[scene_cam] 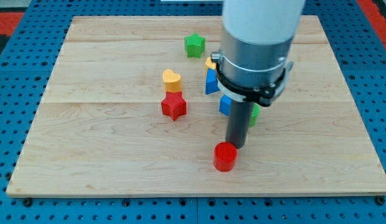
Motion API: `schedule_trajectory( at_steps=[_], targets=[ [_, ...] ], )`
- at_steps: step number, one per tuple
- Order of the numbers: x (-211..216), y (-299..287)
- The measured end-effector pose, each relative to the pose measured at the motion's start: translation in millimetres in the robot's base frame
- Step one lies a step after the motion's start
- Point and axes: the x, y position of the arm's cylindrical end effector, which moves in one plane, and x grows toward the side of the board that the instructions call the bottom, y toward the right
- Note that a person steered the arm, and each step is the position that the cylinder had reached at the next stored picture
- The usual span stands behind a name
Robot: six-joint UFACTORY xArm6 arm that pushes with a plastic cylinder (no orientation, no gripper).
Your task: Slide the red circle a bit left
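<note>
Red circle point(225, 155) sits near the view's bottom edge of the wooden board point(87, 162), a little right of centre. My tip point(235, 145) is just behind it, toward the view's top and slightly to its right, touching or nearly so; contact not resolvable.

Risk: the tip is more behind the block than squarely on its right side. A leftward stroke from here would likely clip only the upper-right edge, so the block may slip toward the view's bottom and the board edge, or the tip may slide past. Overshoot also possible: only a small shift is wanted.

Pose: rod vertical, arm body overhead, hiding parts of a blue block point(211, 81), a second blue block point(225, 104), a green piece point(254, 115) and a yellow piece point(210, 62). No claw on this rig; nothing grasped.

Well apart: red star point(174, 106), orange heart point(171, 80), green star point(194, 45)
</note>
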Motion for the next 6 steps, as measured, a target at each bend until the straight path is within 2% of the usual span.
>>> schedule_trajectory(
  at_steps=[2,3,4,5,6],
  targets=[
    [38,35],
    [46,-4],
    [32,-62],
    [17,-94],
    [39,-104]
  ],
)
